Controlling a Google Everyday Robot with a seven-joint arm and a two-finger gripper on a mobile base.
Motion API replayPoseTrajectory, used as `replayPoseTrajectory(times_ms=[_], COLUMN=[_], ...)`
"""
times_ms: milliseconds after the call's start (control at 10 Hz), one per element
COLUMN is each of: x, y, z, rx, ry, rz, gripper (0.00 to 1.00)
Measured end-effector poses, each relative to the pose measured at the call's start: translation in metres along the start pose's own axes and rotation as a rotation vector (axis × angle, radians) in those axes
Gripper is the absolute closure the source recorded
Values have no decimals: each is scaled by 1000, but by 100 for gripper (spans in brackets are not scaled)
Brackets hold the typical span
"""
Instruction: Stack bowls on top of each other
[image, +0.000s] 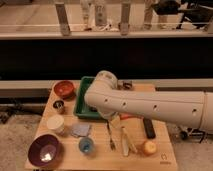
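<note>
The smaller red-orange bowl sits at the back left of the wooden table. The large dark purple bowl stands at the front left corner, upright and apart from the red one. My thick white arm reaches in from the right, and its rounded end lies over the green tray. The gripper itself is mostly hidden, with only a tan finger part showing below the arm. Neither bowl is touched or held.
Between the bowls stand a tiny dark metal cup and a white cup. A grey cloth, a small blue cup, a fork, a banana, an orange fruit and a black bar lie toward the front.
</note>
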Motion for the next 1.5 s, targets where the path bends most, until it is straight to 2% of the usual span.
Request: replayPoseTrajectory(times_ms=[500,700,1500], x=[-26,-44,-72], y=[-22,-38,-58], z=[3,4,9], rx=[2,10,53], ry=[7,13,9], rz=[-74,-120,-203], gripper=[20,20,20])
